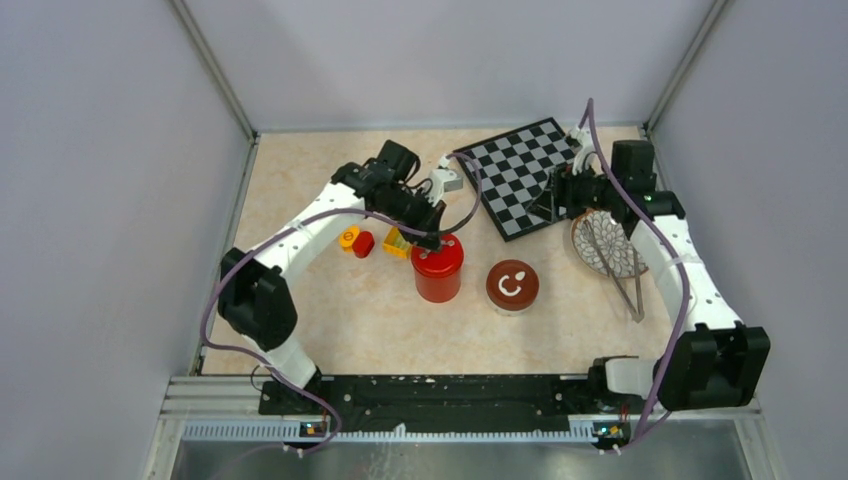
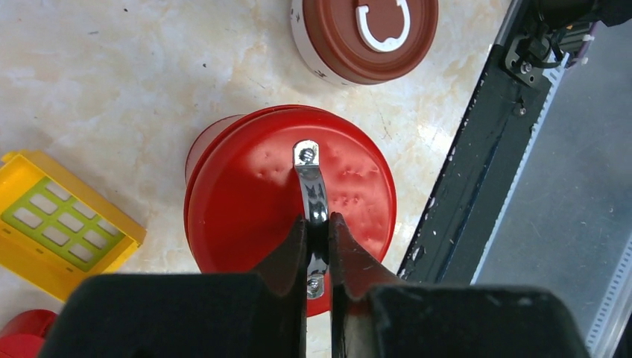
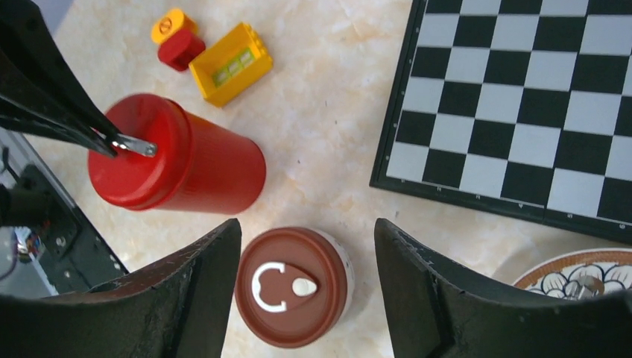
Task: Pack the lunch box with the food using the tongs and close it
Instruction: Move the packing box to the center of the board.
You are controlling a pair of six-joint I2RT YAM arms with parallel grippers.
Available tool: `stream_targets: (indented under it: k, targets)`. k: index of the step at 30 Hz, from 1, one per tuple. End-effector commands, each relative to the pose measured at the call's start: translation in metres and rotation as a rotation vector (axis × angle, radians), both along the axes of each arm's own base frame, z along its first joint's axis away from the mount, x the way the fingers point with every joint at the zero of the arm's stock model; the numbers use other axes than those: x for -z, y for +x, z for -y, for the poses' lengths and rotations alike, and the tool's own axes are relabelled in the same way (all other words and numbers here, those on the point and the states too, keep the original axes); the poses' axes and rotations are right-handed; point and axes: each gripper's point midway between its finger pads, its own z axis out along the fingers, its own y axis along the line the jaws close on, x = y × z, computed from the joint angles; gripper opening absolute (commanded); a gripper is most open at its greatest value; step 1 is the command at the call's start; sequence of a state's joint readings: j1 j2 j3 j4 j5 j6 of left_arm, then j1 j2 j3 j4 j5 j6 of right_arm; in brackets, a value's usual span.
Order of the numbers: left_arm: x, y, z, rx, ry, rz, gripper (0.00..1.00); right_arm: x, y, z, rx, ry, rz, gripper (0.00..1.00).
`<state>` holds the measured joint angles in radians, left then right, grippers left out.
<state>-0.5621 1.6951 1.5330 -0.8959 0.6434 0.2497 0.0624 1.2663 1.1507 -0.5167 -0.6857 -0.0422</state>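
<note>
The lunch box [image 1: 512, 286] is a tall red container with a red lid on it, standing mid-table [image 2: 358, 37]. My right gripper [image 3: 307, 224] hovers open above the chessboard, and nothing is between its fingers. My left gripper [image 2: 319, 220] is shut on the metal handle [image 2: 311, 190] of the lunch box's lid [image 1: 438, 275]. The silver tongs [image 1: 622, 272] lie across the patterned plate [image 1: 580, 245] at the right, and neither gripper touches them. I cannot make out any food.
A chessboard [image 1: 520, 175] lies at the back right, under my right gripper [image 1: 552, 200]. Yellow [image 1: 396, 243], red [image 1: 363, 244] and orange [image 1: 348, 237] toy blocks sit left of the red container. The black base rail [image 2: 477, 186] runs along the near edge.
</note>
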Motion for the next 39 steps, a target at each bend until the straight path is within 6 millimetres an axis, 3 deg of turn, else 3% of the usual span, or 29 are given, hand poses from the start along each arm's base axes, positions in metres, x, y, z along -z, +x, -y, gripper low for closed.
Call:
stream_targets:
  k: [1,7,12,15,16,21,26,33,39]
  targets:
    - [0.023,-0.031,-0.019,0.013,0.094,-0.106,0.15,0.017,-0.015,0.009,-0.11,-0.123,-0.03,0.66]
    - [0.01,-0.027,-0.015,0.031,0.065,-0.076,0.44,0.063,-0.044,0.021,-0.315,-0.271,-0.055,0.69]
    - [-0.023,-0.02,-0.003,0.053,-0.025,-0.029,0.71,0.09,-0.058,0.029,-0.472,-0.373,0.016,0.75]
    - [-0.044,-0.01,-0.001,0.032,-0.081,0.016,0.96,0.106,-0.062,0.031,-0.555,-0.412,0.043,0.79]
    - [-0.052,-0.007,-0.002,0.02,-0.104,0.032,0.98,0.111,-0.063,0.032,-0.578,-0.42,0.047,0.8]
    - [-0.089,0.02,-0.018,-0.104,-0.219,0.114,0.99,0.14,-0.07,0.032,-0.683,-0.442,0.027,0.8]
    - [-0.121,0.05,-0.065,-0.296,-0.366,0.169,0.99,0.172,-0.078,0.031,-0.727,-0.522,0.025,0.8]
    - [-0.138,0.064,-0.113,-0.479,-0.454,0.239,0.99,0.198,-0.079,0.018,-0.714,-0.576,0.043,0.76]
    - [-0.127,0.065,-0.13,-0.526,-0.475,0.199,0.99,0.199,-0.071,-0.004,-0.718,-0.572,0.084,0.74]
